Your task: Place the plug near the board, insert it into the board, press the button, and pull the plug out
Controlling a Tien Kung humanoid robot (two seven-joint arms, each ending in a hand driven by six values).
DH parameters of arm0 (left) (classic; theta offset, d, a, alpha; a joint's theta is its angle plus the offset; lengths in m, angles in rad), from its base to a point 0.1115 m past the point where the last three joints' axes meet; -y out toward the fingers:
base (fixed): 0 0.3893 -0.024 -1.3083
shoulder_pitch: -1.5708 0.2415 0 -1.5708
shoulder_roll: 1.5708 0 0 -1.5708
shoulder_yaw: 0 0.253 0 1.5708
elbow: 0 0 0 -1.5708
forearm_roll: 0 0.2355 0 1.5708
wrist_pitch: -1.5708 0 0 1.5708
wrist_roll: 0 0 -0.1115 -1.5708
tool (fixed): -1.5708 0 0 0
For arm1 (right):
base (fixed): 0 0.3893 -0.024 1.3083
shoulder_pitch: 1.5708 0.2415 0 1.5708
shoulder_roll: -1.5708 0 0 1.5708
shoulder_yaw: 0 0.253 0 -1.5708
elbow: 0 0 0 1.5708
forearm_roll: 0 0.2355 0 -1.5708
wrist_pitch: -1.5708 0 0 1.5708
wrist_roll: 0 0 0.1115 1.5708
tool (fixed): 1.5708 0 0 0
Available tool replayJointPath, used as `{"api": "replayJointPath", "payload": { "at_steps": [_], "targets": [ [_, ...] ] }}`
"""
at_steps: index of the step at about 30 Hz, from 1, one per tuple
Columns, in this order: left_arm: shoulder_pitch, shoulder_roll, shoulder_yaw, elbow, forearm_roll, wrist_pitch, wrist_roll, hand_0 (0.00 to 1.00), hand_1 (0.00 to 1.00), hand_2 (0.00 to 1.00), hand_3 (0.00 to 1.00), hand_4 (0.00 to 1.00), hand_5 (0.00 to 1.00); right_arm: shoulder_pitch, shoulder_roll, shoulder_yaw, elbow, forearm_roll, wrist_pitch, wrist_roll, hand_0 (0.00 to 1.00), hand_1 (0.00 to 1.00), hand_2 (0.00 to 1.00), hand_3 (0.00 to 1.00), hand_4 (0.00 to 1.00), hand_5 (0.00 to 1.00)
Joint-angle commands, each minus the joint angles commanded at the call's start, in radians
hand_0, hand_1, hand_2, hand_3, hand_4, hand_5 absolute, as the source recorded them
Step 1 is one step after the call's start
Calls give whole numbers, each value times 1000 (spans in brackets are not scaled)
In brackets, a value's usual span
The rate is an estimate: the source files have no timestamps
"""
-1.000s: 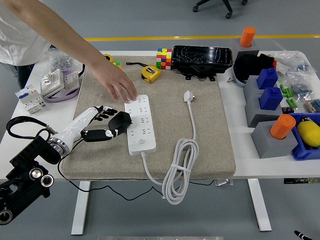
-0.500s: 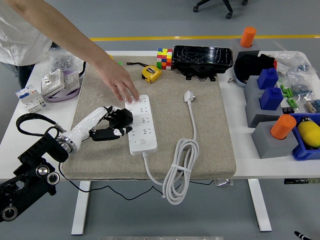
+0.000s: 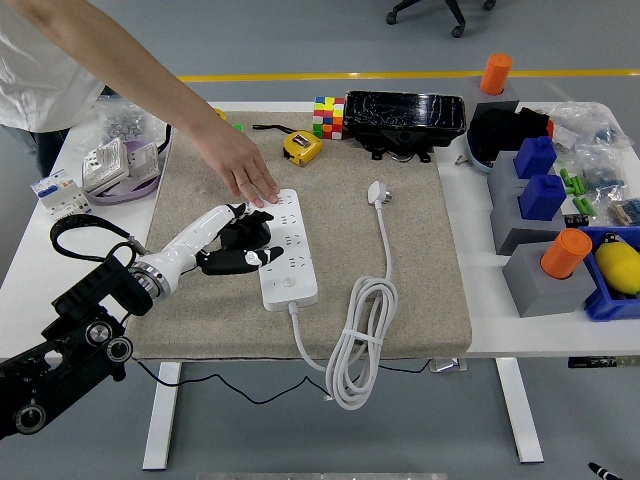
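Shifted right and slightly farther onto the mat since a second ago: left hand (image 3: 243, 247), fingers curled around a black plug (image 3: 247, 234) and now overlapping the left edge of the white power strip (image 3: 287, 250), thumb stretched low across the sockets. Strip itself nudged a touch to the right. Lying lengthwise on the beige mat (image 3: 400, 300), with its own white cable (image 3: 352, 350) coiled near the mat's front edge and its white plug (image 3: 377, 192) resting loose to the right of the strip. At the far end of the strip, pressed down by a person's hand (image 3: 243, 172) reaching in from the far left. Toward the mat's far edge: yellow tape measure (image 3: 301, 147), colour cube (image 3: 327, 117), black case (image 3: 405, 120). Cannot tell whether the black plug's prongs have entered a socket.
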Motion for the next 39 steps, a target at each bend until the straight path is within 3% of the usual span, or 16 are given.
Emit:
{"api": "replayJointPath", "payload": {
  "at_steps": [21, 30, 39],
  "targets": [
    [-26, -14, 20, -20, 0, -29, 29, 767, 780, 771, 752, 783, 488, -1, 0, 2, 1, 1, -7, 12, 674, 678, 669, 566, 920, 516],
    [-41, -33, 34, -4, -4, -32, 32, 757, 777, 769, 750, 783, 487, 0, 0, 1, 0, 2, -9, 17, 675, 677, 668, 565, 920, 516],
    [-43, -37, 30, 1, -31, -35, 27, 752, 770, 768, 736, 783, 488, -1, 0, 0, -1, 2, -9, 16, 673, 676, 668, 563, 919, 515]
  ]
}}
